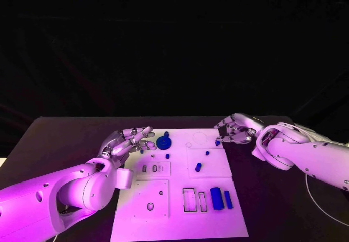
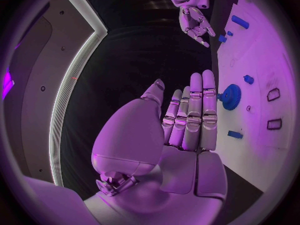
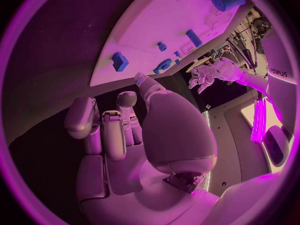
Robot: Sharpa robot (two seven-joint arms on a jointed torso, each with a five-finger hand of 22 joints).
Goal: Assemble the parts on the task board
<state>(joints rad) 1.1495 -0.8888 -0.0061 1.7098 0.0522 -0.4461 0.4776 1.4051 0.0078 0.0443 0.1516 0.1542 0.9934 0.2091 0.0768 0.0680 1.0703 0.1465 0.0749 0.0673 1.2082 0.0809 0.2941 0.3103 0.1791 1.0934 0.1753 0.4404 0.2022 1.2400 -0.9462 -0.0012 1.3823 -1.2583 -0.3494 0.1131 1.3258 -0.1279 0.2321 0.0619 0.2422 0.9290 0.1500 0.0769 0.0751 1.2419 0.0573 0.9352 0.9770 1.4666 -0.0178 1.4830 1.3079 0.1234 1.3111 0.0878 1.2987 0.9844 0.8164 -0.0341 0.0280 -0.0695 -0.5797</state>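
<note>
Near edge of board: task board (image 1: 182,222) is a white plate running from near to far in the middle of the black table (image 1: 65,131); its near right part holds outlined slots with 2 upright blue bars (image 1: 221,198) beside them.
Middle of board: 1 small blue part (image 1: 197,167) lies right of centre, another small blue piece (image 1: 168,156) a little farther and to the left.
Far left of board: blue gear (image 1: 164,143) sits on the plate, with a small blue peg (image 1: 166,134) just beyond it.
Left hand: left hand (image 1: 131,142) hovers at the board's far left edge, fingers stretched out and close together, holding nothing; in the left wrist view its fingertips (image 2: 209,77) point toward the gear without touching it.
Right hand: right hand (image 1: 236,129) hangs off the board's far right corner, fingers loosely curled with gaps between them, nothing in it.
Step in hand: judged from the layout, an approach phase; no part is held, and the right hand looks set for the blue block at the board's far right corner.
Next move: likely needs the right fingers to close round that block.
Writing: dark lettering on the left forearm (image 3: 279,74) in the right wrist view, too small to read surely.
</note>
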